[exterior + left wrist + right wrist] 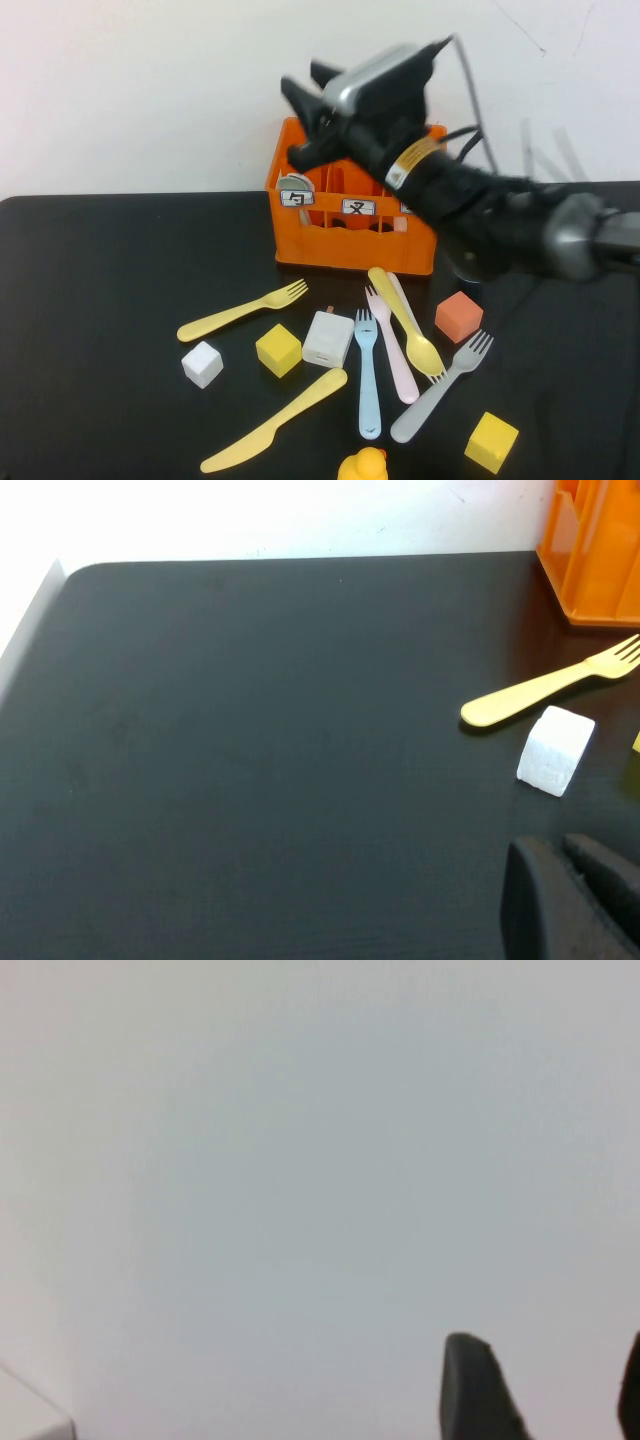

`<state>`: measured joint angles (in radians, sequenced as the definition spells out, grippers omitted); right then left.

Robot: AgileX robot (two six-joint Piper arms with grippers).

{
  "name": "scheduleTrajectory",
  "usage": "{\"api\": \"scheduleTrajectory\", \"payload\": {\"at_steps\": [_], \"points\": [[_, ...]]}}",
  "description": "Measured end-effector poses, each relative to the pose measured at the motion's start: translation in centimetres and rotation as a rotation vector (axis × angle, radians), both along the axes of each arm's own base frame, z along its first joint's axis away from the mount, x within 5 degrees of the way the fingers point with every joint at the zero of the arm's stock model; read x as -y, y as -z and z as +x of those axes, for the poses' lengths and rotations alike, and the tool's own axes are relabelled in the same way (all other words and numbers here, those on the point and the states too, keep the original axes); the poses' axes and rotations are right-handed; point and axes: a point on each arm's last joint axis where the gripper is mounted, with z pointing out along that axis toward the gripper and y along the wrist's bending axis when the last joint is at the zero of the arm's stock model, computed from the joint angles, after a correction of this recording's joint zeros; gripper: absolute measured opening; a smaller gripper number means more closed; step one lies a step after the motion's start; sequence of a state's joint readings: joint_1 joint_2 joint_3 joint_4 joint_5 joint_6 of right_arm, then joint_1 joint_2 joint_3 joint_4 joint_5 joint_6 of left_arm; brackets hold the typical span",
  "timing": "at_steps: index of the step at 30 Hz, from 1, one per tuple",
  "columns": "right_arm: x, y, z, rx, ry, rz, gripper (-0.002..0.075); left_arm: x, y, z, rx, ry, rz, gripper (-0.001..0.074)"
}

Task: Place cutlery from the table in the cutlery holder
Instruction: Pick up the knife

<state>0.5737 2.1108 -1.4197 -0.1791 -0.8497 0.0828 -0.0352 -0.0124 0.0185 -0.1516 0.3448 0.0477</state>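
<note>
The orange cutlery holder [345, 240] stands at the back middle of the black table [100, 290], with a grey-white piece [295, 184] in its left compartment. In front of it lie a yellow fork [245, 310], a yellow knife [275, 420], a light blue fork [367, 372], a pink piece [395, 355], a yellow spoon [408, 322] and a grey fork [443, 388]. My right gripper [305, 85] is raised above the holder's left side, open and empty; its wrist view shows its fingers [470, 1380] against the wall. My left gripper [555, 852] is shut and empty, raised above table height, well short of the yellow fork [545, 688].
Among the cutlery lie a white cube [202, 363], a yellow cube [278, 350], a white block [327, 338], an orange cube [458, 316] and another yellow cube [491, 441]. A yellow duck [362, 466] is at the front edge. The holder's corner [595, 560] shows in the left wrist view.
</note>
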Motion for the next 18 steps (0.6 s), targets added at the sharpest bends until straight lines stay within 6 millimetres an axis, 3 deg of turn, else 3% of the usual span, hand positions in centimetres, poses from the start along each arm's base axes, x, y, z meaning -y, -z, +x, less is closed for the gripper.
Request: {"api": "scheduleTrajectory", "payload": {"at_steps": [7, 18], "points": [[3.2, -4.0, -4.9, 0.019, -0.002, 0.011, 0.0281, 0.0, 0.0, 0.0, 0.0, 0.0, 0.0, -0.0001], [9.5, -5.2, -13.7, 0.044, 0.018, -0.09, 0.0092, 0.0, 0.0, 0.0, 0.0, 0.0, 0.0, -0.0001]]}}
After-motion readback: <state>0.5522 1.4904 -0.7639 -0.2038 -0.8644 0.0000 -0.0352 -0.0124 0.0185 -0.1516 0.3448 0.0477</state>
